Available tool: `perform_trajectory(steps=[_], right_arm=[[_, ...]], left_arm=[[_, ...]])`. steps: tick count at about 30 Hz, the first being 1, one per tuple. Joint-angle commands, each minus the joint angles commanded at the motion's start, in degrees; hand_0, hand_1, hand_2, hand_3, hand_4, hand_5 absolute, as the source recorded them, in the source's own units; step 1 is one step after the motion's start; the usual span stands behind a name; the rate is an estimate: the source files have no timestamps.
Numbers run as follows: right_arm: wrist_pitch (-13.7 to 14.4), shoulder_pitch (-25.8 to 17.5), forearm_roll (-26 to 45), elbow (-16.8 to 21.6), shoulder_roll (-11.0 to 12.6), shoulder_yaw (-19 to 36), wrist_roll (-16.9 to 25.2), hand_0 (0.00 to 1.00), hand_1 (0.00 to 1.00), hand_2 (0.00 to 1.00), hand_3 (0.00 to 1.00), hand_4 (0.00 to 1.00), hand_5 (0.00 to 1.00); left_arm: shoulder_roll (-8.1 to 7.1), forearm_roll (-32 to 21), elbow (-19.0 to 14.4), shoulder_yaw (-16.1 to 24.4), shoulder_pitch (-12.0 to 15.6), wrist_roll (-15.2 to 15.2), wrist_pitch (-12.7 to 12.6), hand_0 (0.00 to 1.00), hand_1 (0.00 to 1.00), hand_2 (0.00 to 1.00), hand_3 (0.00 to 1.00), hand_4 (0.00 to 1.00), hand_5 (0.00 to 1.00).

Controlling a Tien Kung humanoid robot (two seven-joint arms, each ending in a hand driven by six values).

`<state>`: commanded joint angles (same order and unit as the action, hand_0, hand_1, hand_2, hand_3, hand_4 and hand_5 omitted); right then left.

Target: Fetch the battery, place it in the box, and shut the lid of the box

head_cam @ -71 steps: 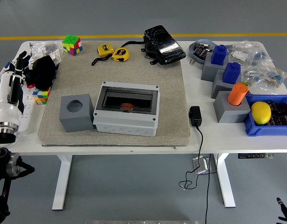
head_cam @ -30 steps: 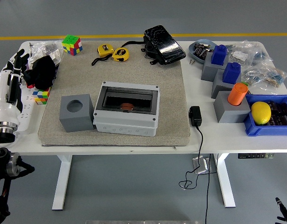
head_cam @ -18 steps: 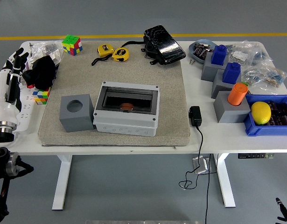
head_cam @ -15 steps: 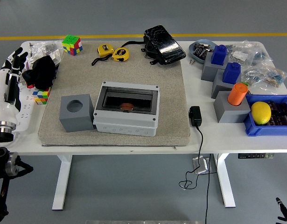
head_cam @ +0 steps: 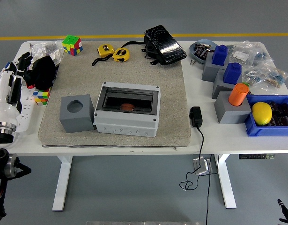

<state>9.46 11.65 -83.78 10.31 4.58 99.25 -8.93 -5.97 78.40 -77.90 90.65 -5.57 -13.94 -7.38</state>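
The grey box [head_cam: 127, 115] sits mid-mat with its dark see-through lid [head_cam: 127, 100] lying flat over it. A small orange-brown object [head_cam: 127, 107] shows through the lid; I cannot tell what it is. Loose batteries lie in a grey bowl [head_cam: 200, 48] at the back right and in the blue bin [head_cam: 270, 125] at the right edge. My left hand [head_cam: 20, 63] hovers at the table's left edge beside a black cloth [head_cam: 42, 71], fingers relaxed and holding nothing. Only a black tip of my right arm [head_cam: 281, 205] shows at the bottom right corner.
A grey cube with a round hole [head_cam: 76, 112] touches the box's left side. Colour cubes [head_cam: 72, 44], two yellow tape measures [head_cam: 114, 53], a black pouch [head_cam: 164, 44], grey blocks with blue and orange caps [head_cam: 232, 101], a lemon [head_cam: 262, 113] and a charger [head_cam: 196, 116] lie on and around the mat.
My left hand has drifted slightly at the table's left edge and its fingers have drawn a little closer together. The box and everything else stay put.
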Motion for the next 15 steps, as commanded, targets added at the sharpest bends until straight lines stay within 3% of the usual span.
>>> perform_trajectory(steps=[15], right_arm=[[0.00,0.11,0.16,0.00,-0.07,0.02,0.04,0.845,0.799,0.767,0.798,0.998,0.998]], left_arm=[[0.12,-0.37,-0.18,-0.52,0.03,-0.16,-0.43,0.935,0.936,0.881,0.862,0.998,0.998]])
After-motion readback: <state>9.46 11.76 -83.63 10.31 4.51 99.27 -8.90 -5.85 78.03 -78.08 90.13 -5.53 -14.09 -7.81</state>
